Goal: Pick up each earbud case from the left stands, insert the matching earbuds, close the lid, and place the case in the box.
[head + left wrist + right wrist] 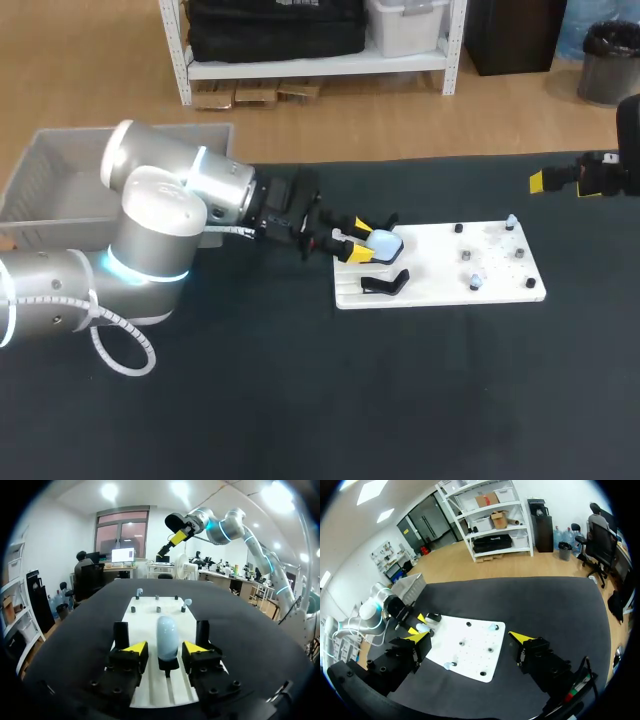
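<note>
White board lies on the dark tabletop, toward 3 o'clock from the middle in the head view. The pale-blue earbud case sits on a stand near the board's 10 o'clock corner, and a black stand is just beside it at 6 o'clock. The left tool straddles the case with its yellow fingers spread. In the left wrist view a thin strip of board shows on each side of the case, so neither finger touches it. Two small pale earbuds rest on pegs — one at the board's 1 o'clock corner, one near 4 o'clock. The right tool hangs above the tabletop at 2 o'clock, spread wide and holding nothing. A grey box stands at 10 o'clock.
</note>
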### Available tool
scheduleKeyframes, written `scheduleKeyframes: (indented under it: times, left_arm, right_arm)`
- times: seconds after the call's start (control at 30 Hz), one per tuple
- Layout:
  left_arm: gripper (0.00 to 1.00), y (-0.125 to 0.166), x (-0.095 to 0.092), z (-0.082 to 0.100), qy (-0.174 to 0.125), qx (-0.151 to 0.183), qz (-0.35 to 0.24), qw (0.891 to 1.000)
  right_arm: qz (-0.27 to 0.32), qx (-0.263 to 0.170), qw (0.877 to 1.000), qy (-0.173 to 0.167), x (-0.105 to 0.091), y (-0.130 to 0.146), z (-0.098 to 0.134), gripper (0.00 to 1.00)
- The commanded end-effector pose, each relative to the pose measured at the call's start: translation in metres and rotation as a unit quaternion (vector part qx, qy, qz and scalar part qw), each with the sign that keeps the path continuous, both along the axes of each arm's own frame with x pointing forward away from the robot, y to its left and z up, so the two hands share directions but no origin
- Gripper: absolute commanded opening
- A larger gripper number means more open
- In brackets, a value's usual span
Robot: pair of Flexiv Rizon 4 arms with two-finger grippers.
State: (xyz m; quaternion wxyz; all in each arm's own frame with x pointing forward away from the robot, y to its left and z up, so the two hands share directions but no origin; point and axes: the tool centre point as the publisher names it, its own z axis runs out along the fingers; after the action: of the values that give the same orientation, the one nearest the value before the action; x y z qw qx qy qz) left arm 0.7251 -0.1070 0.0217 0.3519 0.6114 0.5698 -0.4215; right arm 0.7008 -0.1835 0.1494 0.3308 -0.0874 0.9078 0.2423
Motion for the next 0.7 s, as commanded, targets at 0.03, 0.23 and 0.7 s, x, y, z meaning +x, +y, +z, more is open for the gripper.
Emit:
scheduleKeyframes:
  times: [0.03,0.23,0.7]
  left_arm:
    - [0.42,-0.0041,0.0056,-0.004,0.0,0.001,-0.007,1.0]
    - [0.42,-0.0077,0.006,-0.0059,0.0,0.004,-0.009,1.0]
    - [0.41,-0.0115,0.0061,-0.006,-0.002,0.003,-0.009,1.0]
  right_arm:
    - [0.001,0.001,1.0,0.0,0.0002,-0.0007,-0.0002,1.0]
    - [0.001,0.001,1.0,0.0,0.0002,-0.0007,-0.0002,1.0]
    - [0.001,0.001,1.0,0.0,0.0002,-0.0007,-0.0002,1.0]
